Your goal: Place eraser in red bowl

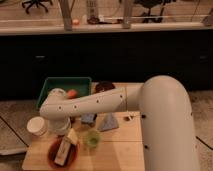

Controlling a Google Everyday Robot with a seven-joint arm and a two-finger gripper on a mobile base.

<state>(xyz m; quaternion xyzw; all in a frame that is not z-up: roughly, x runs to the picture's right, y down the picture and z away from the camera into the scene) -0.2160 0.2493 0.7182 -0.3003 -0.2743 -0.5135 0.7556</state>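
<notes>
The red bowl (pixel 54 159) sits at the front left corner of the wooden table. The eraser (pixel 66 148), a cream-tan block with a dark strip, lies tilted in it, its far end sticking up over the bowl's back rim. My gripper (pixel 62 127) hangs at the end of the white arm, just above and behind the bowl, right at the eraser's raised end. Whether it touches the eraser does not show.
A small green cup (pixel 92 138) stands right of the bowl. A white cup (pixel 36 126) is to the left. A green tray (pixel 60 82) and a maroon bowl (pixel 104 86) are at the back. Two grey-blue objects (pixel 107 122) lie mid-table. My arm (pixel 165 120) fills the right side.
</notes>
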